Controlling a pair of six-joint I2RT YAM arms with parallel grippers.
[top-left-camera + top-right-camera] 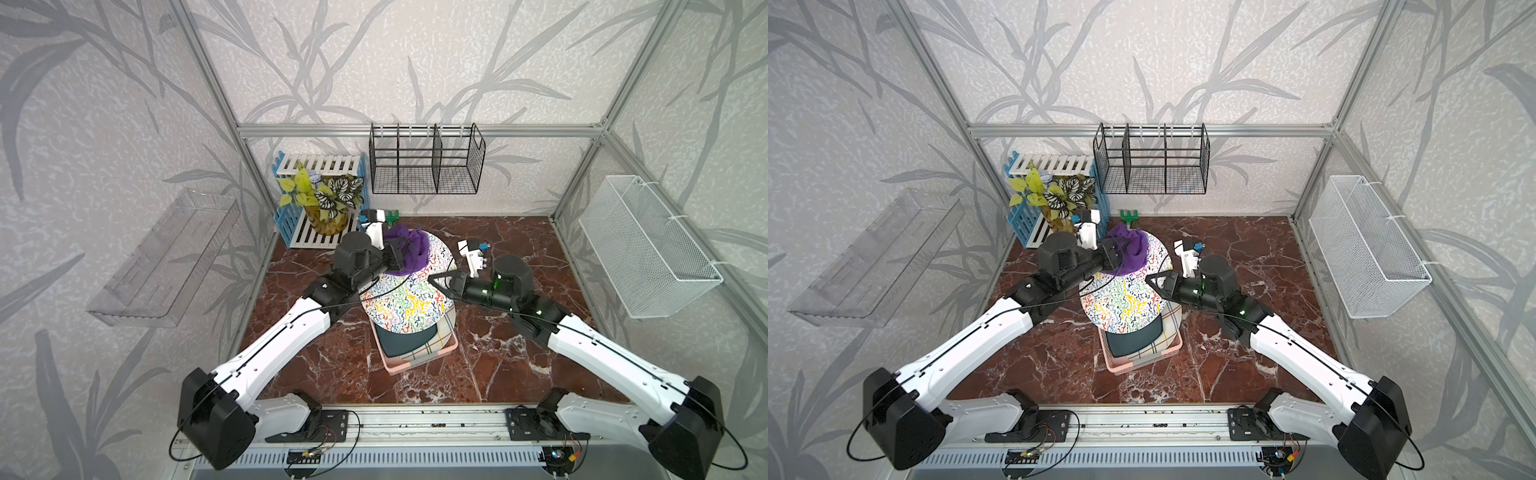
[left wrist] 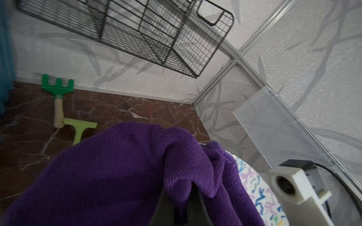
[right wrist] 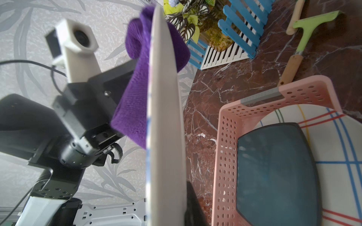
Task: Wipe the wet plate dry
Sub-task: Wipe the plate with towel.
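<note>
Grippers are both closed on something. The left gripper [image 1: 400, 254] is pinched on a bunched purple knit cloth [image 1: 409, 248]. In the left wrist view its black fingers [image 2: 166, 207] disappear into the fabric folds.

The right gripper [image 1: 438, 283] is clamped on the rim of the round white plate with multicolour squiggles [image 1: 409, 301]. One finger [image 3: 193, 205] shows against the plain underside in the right wrist view.

The plate is held up and tilted over the far end of the pink perforated plastic basket [image 1: 415, 365]. The right wrist view shows it edge-on and apart from the basket. The cloth is folded over the plate rim on the side farthest from the basket and covers both faces there.

Inside the basket, a dark teal rounded-square plate [image 3: 274, 172] lies on a white plate with red, blue, yellow and green crossing lines [image 3: 337, 146].

Beyond the basket, near the back wall, a green toy rake with a wooden handle [image 2: 57, 88] and a lime-green squeegee-shaped tool [image 2: 80, 127] lie on the red-brown marble tabletop [image 1: 519, 257]. The rake's handle end is right at the squeegee head; I cannot tell whether they touch.

Beyond the basket on the left arm's side is a blue-and-white slatted crate [image 1: 291, 226] with a potted plant [image 1: 328, 199]. A black wire rack [image 1: 426, 162] hangs on the wall above and beyond the basket.
</note>
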